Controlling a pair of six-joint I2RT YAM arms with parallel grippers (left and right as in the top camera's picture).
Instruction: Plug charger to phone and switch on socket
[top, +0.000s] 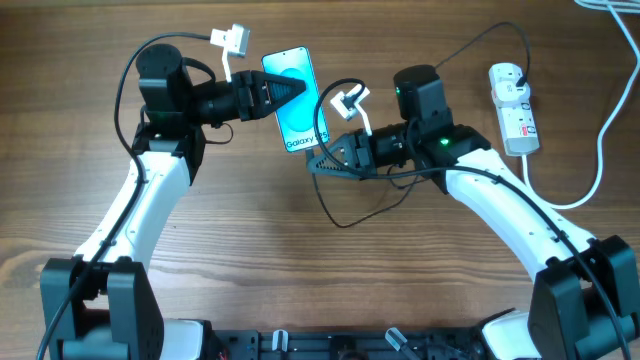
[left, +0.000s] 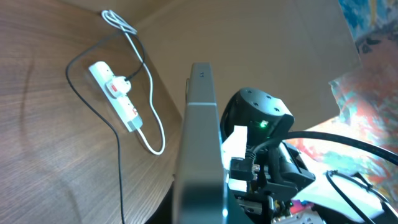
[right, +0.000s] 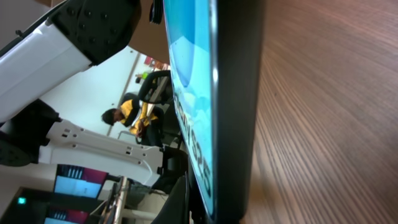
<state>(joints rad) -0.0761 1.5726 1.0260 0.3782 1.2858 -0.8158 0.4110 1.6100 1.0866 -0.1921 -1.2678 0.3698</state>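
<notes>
Shows the phone (top: 300, 105) toward the rear centre of the wooden worktop (top: 300, 285): a slim flat rectangle with a dark rim, teal-green screen facing up, turned slightly off square. Grips it on the long left edge with the left end effector (top: 283, 92), black fingers closed over the screen side. Holds it lifted above the worktop. Presents it edge-on in the left wrist view, a thin grey band down the middle, and at a slant in the right.

Finds the right end effector (top: 322, 160) just beside the phone's lower short edge, tips pointing at it. Shows it closed, but cannot tell whether touching the phone.

Sets the socket (top: 514, 110) well apart, near the right edge of the worktop: white and oblong with small red marks, a white plug adapter (top: 508, 74) seated at its far end. Traces the charger (left: 120, 174) as a thin black line from that adapter, looping over bare wood. Sends the thick white cord (top: 590, 185) curving from the socket's near end toward the right edge and out at the top corner.

Leaves open wood across the front centre, between the two arms.

Reads "Galaxy S25" on a white strip low on the screen. Renders that lettering too slanted to make out in the right wrist view.
</notes>
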